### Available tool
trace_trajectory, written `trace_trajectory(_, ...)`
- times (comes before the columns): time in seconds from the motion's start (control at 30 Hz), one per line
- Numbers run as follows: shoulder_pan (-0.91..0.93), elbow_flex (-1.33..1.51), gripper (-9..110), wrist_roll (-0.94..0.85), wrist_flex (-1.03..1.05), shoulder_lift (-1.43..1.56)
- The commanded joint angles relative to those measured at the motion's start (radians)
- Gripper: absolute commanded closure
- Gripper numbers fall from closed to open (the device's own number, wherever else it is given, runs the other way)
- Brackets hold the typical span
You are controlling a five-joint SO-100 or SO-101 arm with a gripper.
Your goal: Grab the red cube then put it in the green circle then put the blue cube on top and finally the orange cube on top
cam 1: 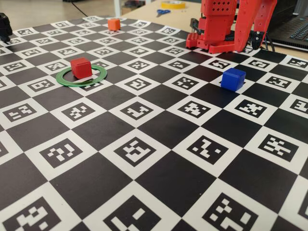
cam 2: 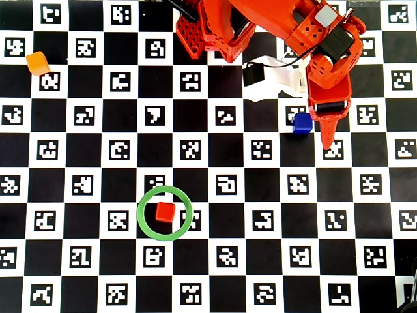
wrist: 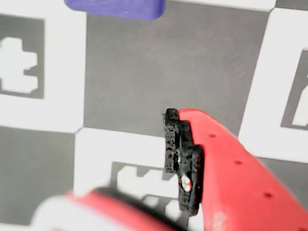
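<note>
The red cube (cam 1: 81, 67) sits inside the green circle (cam 1: 61, 78) at the left of the fixed view; both show in the overhead view, the cube (cam 2: 165, 212) and the ring (cam 2: 141, 214). The blue cube (cam 1: 233, 78) stands alone on the checkerboard at the right. In the overhead view my gripper (cam 2: 324, 139) hangs just right of the blue cube (cam 2: 301, 122), not touching it. In the wrist view the blue cube (wrist: 115, 6) is cut by the top edge, ahead of my open, empty gripper (wrist: 120, 159). The orange cube (cam 1: 113, 24) sits far back left and also shows in the overhead view (cam 2: 38, 62).
The arm's red base (cam 2: 208, 29) stands at the back edge of the board. A small black camera on a white mount is fixed to my gripper. Scissors (cam 1: 162, 12) and a tape roll (cam 1: 173, 4) lie on the table beyond the board.
</note>
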Motion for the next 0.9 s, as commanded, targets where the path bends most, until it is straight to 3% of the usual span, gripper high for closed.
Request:
trace_trajectory(0.0, -0.020, 0.026, 56, 0.000, -0.058, 0.048)
trace_trajectory(0.3, -0.006, 0.127, 56, 0.005, -0.178, 0.026)
trace_trajectory(0.87, 0.049, 0.153, 56, 0.015, -0.218, -0.077)
